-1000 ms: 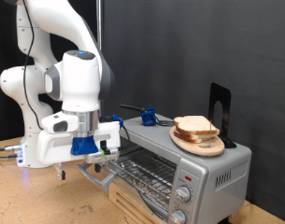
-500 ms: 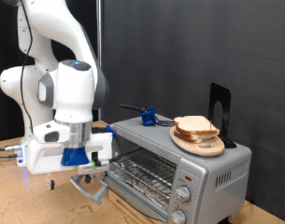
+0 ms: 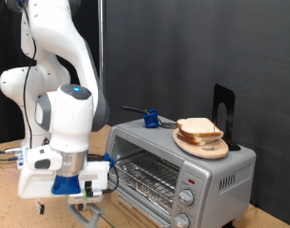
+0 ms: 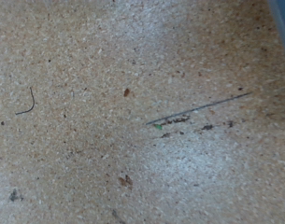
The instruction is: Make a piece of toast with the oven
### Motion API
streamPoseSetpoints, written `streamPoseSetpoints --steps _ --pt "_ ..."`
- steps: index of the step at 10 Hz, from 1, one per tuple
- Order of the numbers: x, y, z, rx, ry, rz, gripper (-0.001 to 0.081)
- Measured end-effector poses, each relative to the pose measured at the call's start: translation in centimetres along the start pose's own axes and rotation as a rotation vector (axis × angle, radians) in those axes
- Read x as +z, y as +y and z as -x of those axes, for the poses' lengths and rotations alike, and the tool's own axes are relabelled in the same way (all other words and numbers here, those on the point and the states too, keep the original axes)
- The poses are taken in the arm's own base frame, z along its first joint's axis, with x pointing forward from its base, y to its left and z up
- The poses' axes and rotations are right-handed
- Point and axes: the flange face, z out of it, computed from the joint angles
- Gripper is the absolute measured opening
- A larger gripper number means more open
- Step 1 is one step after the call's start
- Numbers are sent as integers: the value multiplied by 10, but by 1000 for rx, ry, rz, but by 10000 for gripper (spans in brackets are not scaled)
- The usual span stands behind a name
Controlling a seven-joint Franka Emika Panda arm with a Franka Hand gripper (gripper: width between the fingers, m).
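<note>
The oven point(image 3: 216, 176) stands at the exterior view's right, silver-grey, with its glass door swung down and open and the wire rack point(image 3: 149, 178) showing inside. The two slices of toast point(image 3: 199, 127) lie on a round wooden plate point(image 3: 203, 146) on top of the oven. My gripper point(image 3: 90, 189), with blue finger mounts, is above the table, just in front of the opened door at the exterior view's bottom left of the oven. The door's handle is showing below the hand. The wrist view shows the speckled wooden tabletop point(image 4: 123, 112) and a blue-grey edge at the top right; no fingers show there.
A small blue object point(image 3: 151, 120) and a black upright stand point(image 3: 223, 114) sit on the oven's top. Round knobs point(image 3: 187, 198) are on the oven's front right. The arm's white base point(image 3: 21, 95) fills the exterior view's left. A black curtain is behind.
My gripper has gone down and towards the exterior view's left. The oven door has swung down with it. The toast and plate have not moved.
</note>
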Motion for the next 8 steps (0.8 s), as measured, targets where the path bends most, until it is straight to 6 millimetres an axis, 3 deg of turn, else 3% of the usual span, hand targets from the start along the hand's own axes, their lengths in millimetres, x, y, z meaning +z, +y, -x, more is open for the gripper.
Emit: streamPoseSetpoints --steps 5,8 --pt "46 -1 4 -46 28 38 808" --pt "63 7 11 -87 52 49 808"
